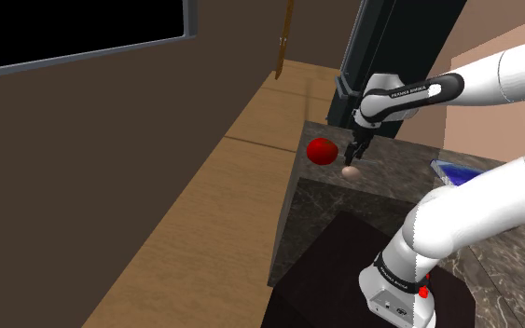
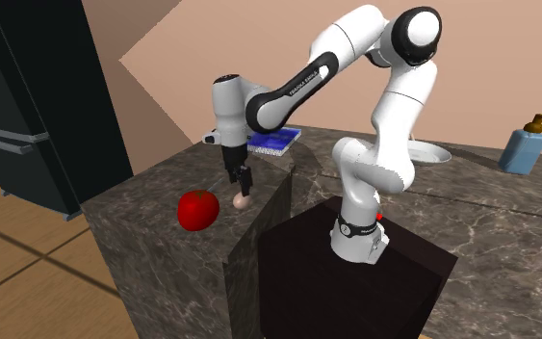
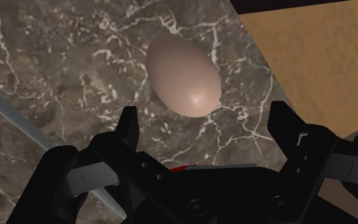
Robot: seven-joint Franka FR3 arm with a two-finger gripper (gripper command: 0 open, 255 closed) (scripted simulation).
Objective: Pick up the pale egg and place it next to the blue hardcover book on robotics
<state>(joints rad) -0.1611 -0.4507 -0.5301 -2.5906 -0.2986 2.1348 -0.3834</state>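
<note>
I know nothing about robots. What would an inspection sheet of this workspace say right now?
Surface: dark marble counter with white veins; the arm's dark stand is set in it.
Job's things: pale egg lying on the counter near its edge; blue book lies flat further back, apart from the egg.
Clutter: red fruit beside the egg; white plate and blue soap dispenser on the counter beyond the arm.
Grippers: black gripper open, poised just above the egg, not clasping it.
Cables: nothing seen.
Surroundings: black fridge, wooden floor, brown walls, a black area in the window.
</note>
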